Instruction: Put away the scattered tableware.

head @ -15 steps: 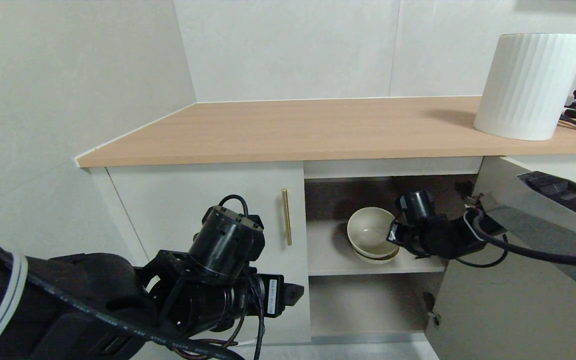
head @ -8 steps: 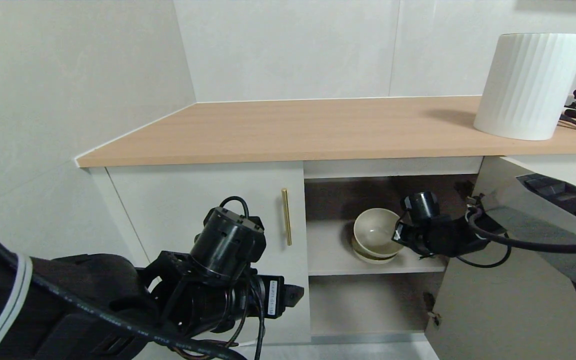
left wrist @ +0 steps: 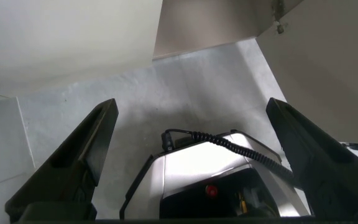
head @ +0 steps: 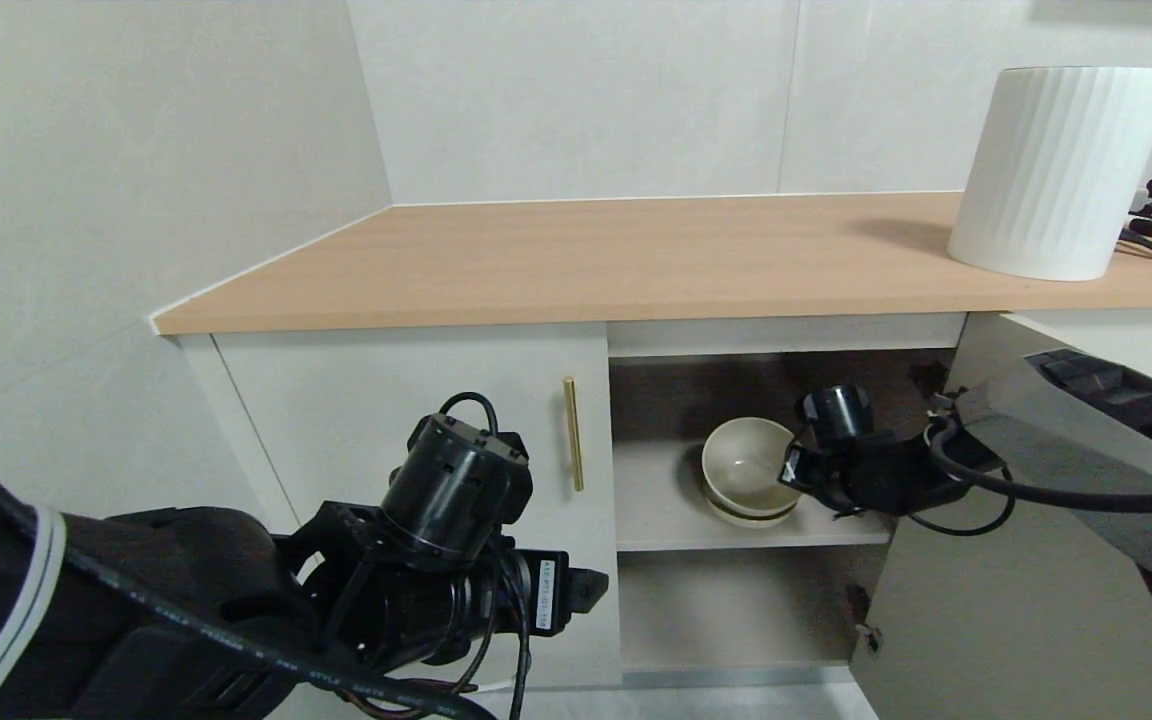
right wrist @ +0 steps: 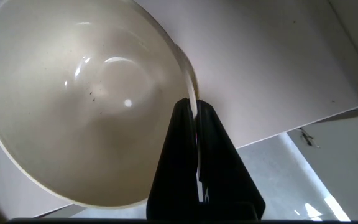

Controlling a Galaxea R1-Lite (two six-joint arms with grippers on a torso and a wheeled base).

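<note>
Risk, as judged: the thin rim pinch could slip, or a release while tilted could send the cream glazed ceramic bowl [head: 742, 468] clattering off the second cream bowl [head: 754, 514] beneath. Center-right of head view, on the white cabinet's upper shelf [head: 656, 510]: right gripper [head: 792, 470] clamped narrow on the bowl's right rim, approx. level w/ it.

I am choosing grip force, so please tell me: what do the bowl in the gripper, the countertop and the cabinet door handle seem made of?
Bowl: probably glazed ceramic, cream and glossy, with small bright highlights inside.
Countertop: wood or wood-look laminate, matte, light brown with fine grain.
Cabinet door handle: likely metal, a slim brass-coloured bar.
</note>
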